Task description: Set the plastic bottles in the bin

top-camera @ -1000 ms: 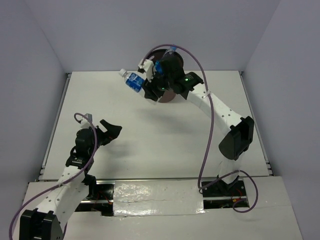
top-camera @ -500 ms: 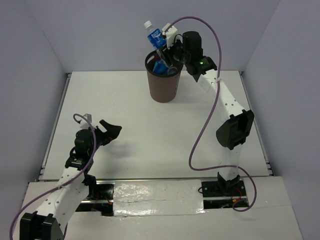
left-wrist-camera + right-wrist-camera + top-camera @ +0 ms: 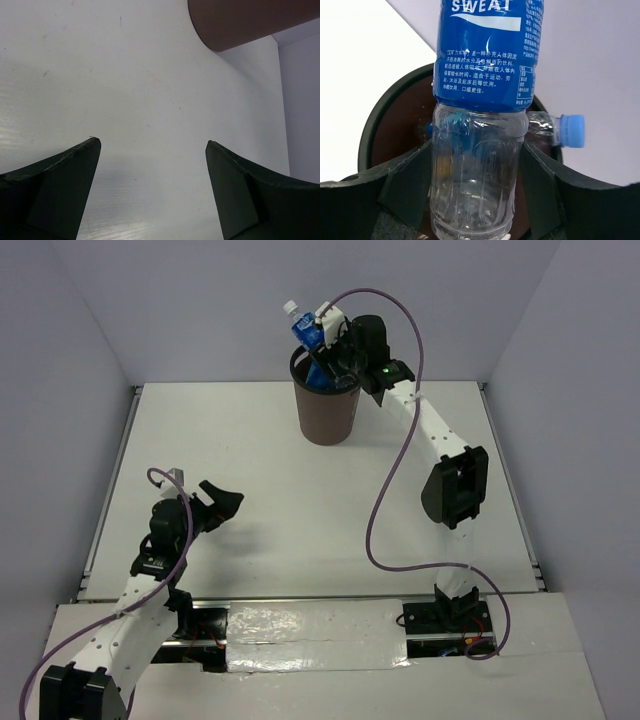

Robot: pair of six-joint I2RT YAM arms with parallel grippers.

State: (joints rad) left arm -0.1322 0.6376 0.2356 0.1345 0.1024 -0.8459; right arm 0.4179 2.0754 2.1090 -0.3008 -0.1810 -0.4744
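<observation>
One bottle (image 3: 485, 60) in right gripper (image 3: 477, 160), cap up-left, base over bin (image 3: 325, 412).

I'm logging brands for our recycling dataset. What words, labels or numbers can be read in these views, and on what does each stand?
"SWEAT": white capitals on the blue label of the held bottle in the right gripper.
Chinese small print below it and down the label's right side: too fine to quote.
Top view: the same label, too small to read.
Left wrist view: no text.
</observation>
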